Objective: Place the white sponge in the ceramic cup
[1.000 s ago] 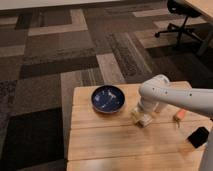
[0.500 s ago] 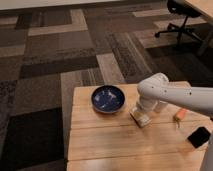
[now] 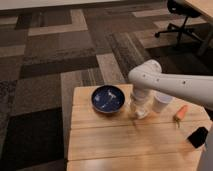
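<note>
Arm (image 3: 175,86): smooth white casing, glossy, round in section, running in from the right edge of the camera view
Elbow joint (image 3: 145,75): bulbous white housing, rounded like a capped cylinder, with soft shading on its underside
Wrist segment (image 3: 140,97): shorter white cylinder below the joint, slightly narrower, with a faint seam between sections
Gripper (image 3: 138,112): small pale end piece at the arm's lower tip, above the wooden table, just right of the dark blue bowl; details indistinct
Markings: none legible on the casing
</note>
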Robot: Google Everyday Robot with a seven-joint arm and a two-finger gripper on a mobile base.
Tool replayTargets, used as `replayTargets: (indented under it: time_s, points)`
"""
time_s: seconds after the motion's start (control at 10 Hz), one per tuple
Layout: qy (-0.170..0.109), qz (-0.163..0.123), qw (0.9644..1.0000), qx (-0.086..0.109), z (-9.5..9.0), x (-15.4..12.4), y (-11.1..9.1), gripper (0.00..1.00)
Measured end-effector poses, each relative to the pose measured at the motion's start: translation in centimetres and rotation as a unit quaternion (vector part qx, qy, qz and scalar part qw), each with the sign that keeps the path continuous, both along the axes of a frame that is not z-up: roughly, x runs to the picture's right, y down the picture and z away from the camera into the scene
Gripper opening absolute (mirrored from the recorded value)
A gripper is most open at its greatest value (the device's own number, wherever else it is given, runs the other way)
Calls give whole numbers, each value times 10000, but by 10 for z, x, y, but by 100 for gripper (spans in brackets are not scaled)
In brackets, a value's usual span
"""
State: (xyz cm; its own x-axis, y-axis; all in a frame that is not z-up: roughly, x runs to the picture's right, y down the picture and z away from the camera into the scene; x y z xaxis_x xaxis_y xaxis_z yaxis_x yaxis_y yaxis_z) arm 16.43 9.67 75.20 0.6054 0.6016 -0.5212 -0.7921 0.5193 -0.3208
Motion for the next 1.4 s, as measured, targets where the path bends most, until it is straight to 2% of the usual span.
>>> replayTargets:
  time_s: [0.4,0.7,0.9,1.1,1.2,1.4]
  points:
    - [-92,-96,9999,21,1,-21,-16,14]
    - [-521,-402,9978,5,17,-66,-29,14]
    - [-816,-638,9946,0,34,-95,-38,14]
    - [-1096,-838,9904,-2,61,-121,-43,14]
    - [-1301,-953,9869,45,60,-143,-66,14]
    - [-1513,-1065,9827,72,53,-165,-92,14]
